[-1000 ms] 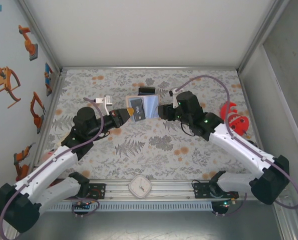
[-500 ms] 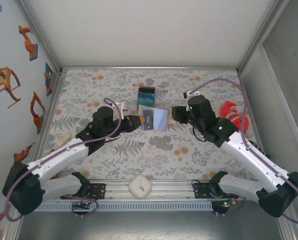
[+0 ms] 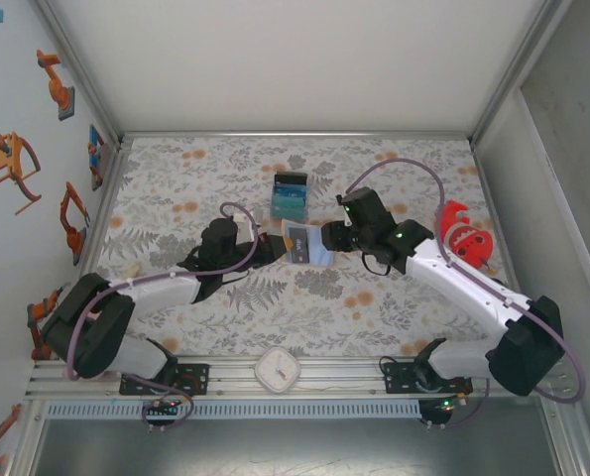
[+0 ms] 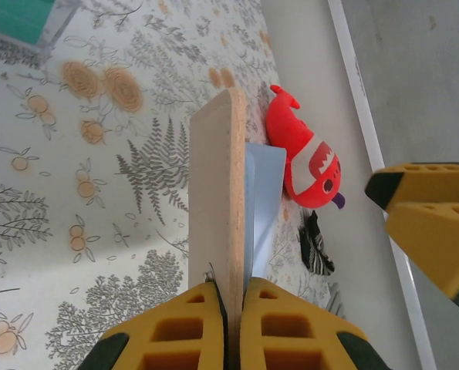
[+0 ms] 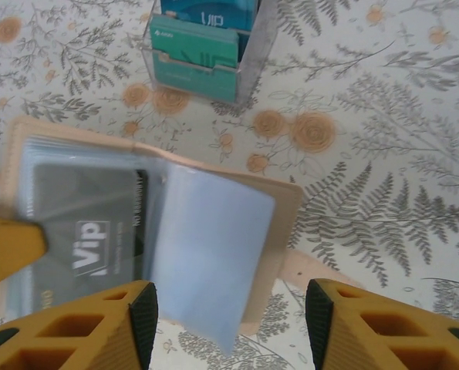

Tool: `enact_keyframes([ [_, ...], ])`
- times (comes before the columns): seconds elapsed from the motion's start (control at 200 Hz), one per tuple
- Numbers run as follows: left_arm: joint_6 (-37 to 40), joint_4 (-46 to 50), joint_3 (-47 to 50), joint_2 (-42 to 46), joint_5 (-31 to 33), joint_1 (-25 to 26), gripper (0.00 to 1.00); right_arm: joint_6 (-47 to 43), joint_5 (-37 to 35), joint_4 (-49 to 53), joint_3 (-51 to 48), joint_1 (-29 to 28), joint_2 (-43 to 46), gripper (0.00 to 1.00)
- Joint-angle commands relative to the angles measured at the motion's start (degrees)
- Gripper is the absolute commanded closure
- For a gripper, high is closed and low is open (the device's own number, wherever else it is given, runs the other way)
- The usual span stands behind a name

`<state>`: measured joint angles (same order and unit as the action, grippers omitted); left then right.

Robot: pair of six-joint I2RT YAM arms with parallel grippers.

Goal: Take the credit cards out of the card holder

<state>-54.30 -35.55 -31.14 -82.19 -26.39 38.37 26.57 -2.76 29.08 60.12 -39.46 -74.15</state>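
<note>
The tan card holder [image 3: 296, 243] hangs open above the middle of the mat, my left gripper [image 3: 278, 245] shut on its left edge. In the left wrist view the yellow pads [image 4: 206, 308] pinch the holder's tan cover [image 4: 217, 200] edge-on. Of the credit cards, a dark one marked VIP [image 5: 90, 231] sits behind a clear sleeve, and a pale blue one [image 5: 206, 247] stands out from the holder's [image 5: 291, 223] fold. My right gripper [image 5: 229, 324] is open, its fingers on either side of the pale blue card's lower edge without touching it. It sits just right of the holder [image 3: 329, 240].
A clear box with teal-and-black cards [image 3: 290, 196] stands behind the holder. A red toy [image 3: 463, 233] lies at the right wall, with a small black-striped thing [image 4: 315, 243] beside it. A white clock [image 3: 277, 369] sits on the front rail. The floral mat [image 3: 374, 307] has free room near the front.
The left gripper carried the card holder right and nearer. The right gripper drew back, then came in again around the pale blue card, its jaws a little narrower.
</note>
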Motion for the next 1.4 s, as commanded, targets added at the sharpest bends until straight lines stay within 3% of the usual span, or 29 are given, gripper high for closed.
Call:
enact_keyframes([
  [0.0, -4.30, -11.06, 2.19, -2.93, -4.16, -1.71, 1.00, 2.02, 5.05, -2.70, 0.88, 0.69, -1.23, 0.46],
  [0.386, -10.37, -16.14, 3.38, -11.79, -9.36, -4.19, 1.00, 5.15, 17.86, -10.70, -1.05, 3.22, -10.52, 0.53],
  [0.521, -10.56, -13.17, 3.38, -13.61, -10.76, -5.62, 1.00, 5.82, 20.18, -12.15, -1.47, 4.20, -13.71, 0.55],
  [0.611, -7.06, -5.61, 2.23, -13.03, -10.26, -5.69, 1.00, 5.78, 21.45, -12.79, -1.57, 4.22, -15.68, 0.57],
  [0.721, -0.97, 7.67, -0.22, -9.99, -6.74, -5.50, 0.93, 6.24, 22.32, -13.88, -1.99, 4.22, -17.57, 0.57],
  [0.911, 11.42, 33.26, -6.69, -2.24, 5.15, -5.41, 0.59, 8.04, 25.68, -16.81, -2.89, 4.22, -19.90, 0.60],
  [0.997, 14.80, 40.24, -8.85, 0.36, 12.38, -4.81, 0.49, 8.78, 26.84, -17.41, -2.90, 4.14, -20.81, 0.62],
  [1.167, 16.37, 43.24, -9.58, 3.86, 24.86, -0.45, 0.48, 10.56, 27.90, -19.90, -3.78, 2.89, -21.33, 0.65],
  [1.277, 16.96, 40.72, -9.94, 2.55, 27.87, 2.42, 0.49, 11.77, 28.59, -20.59, -3.26, 1.31, -23.15, 0.68],
  [1.397, 17.47, 39.32, -11.03, -1.63, 26.86, 3.13, 0.50, 14.57, 29.92, -22.94, -3.86, 0.70, -25.08, 0.79],
])
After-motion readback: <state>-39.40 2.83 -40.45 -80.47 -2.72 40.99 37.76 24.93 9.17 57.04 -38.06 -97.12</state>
